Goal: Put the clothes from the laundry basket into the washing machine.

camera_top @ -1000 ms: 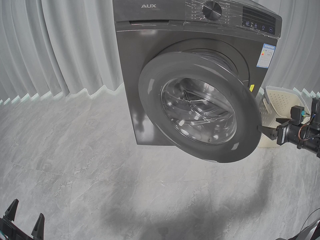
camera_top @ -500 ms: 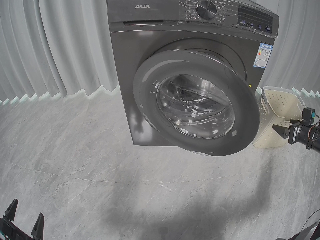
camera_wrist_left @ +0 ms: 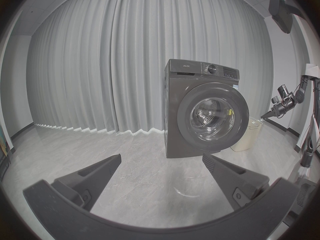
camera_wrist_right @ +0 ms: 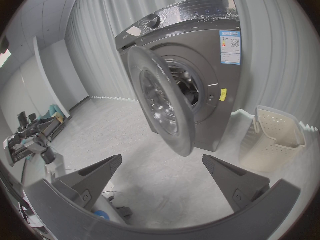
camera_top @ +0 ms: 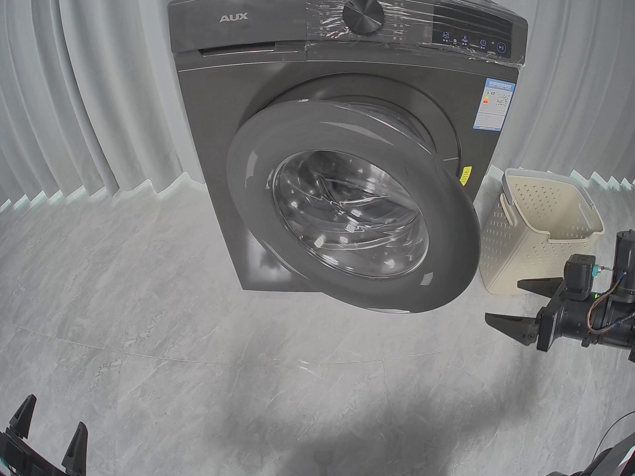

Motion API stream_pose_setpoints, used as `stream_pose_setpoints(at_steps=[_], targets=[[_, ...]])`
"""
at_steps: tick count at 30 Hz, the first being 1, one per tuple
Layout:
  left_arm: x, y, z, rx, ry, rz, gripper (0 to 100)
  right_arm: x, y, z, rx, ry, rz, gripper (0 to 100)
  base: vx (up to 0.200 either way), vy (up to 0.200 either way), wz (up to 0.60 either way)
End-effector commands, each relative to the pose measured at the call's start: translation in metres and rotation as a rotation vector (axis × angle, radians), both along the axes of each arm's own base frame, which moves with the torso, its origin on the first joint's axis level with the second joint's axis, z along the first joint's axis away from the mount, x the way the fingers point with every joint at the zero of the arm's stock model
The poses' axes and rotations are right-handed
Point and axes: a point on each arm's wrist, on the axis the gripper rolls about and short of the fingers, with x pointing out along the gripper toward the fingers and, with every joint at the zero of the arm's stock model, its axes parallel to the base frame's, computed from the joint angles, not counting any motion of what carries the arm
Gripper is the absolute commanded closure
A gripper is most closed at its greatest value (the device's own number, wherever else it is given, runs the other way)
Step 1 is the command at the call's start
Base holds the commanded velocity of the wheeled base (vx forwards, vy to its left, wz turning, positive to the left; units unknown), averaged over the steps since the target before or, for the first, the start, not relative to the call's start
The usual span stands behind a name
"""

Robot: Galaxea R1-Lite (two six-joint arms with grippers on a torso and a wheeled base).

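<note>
A dark grey front-loading washing machine (camera_top: 218,166) stands on the floor, its round glass door (camera_top: 354,209) swung partly open. A cream perforated laundry basket (camera_top: 549,236) sits on the floor right of the machine; no clothes show inside it. My right gripper (camera_top: 519,305) hangs open and empty in front of the basket, right of the door's edge. My left gripper (camera_top: 49,424) is open and empty, low at the near left. The right wrist view looks at the door (camera_wrist_right: 160,100) edge-on, with the drum opening (camera_wrist_right: 185,84) behind it and the basket (camera_wrist_right: 276,140) beside the machine.
Grey curtains (camera_top: 99,80) hang behind the machine. The grey tiled floor (camera_top: 165,338) stretches wide in front and to the left.
The head view has shifted, so machine and basket sit further left. My right gripper has come off the door's edge and moved nearer. The door stays partly open.
</note>
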Motion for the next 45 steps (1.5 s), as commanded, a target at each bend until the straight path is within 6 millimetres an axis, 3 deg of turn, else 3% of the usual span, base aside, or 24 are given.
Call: stream_pose_setpoints(at_steps=[1,9,15,27,34,45], targets=[[0.0,0.0,-0.005,0.0,0.003,0.0,0,-0.008,0.017,-0.001,0.03,0.015,0.091,0,0.2,0.0,0.0],[0.0,0.0,-0.005,0.0,0.001,0.0,0,-0.002,0.022,0.005,0.074,0.028,0.086,0,0.2,0.0,0.0],[0.0,0.0,-0.005,0.001,0.003,0.0,0,0.011,0.027,0.008,0.087,0.004,0.082,0,0.0,0.0,0.0],[0.0,0.0,-0.005,0.001,0.003,0.0,0,0.019,0.028,0.013,0.101,-0.01,0.015,0,0.0,0.0,0.0],[0.0,0.0,-0.005,0.001,0.003,0.0,0,0.044,0.015,0.022,0.08,-0.055,-0.162,0,0.0,0.0,0.0],[0.0,0.0,-0.005,0.001,0.003,0.0,0,0.067,-0.014,0.027,0.073,-0.119,-0.353,0,0.0,0.0,0.0]])
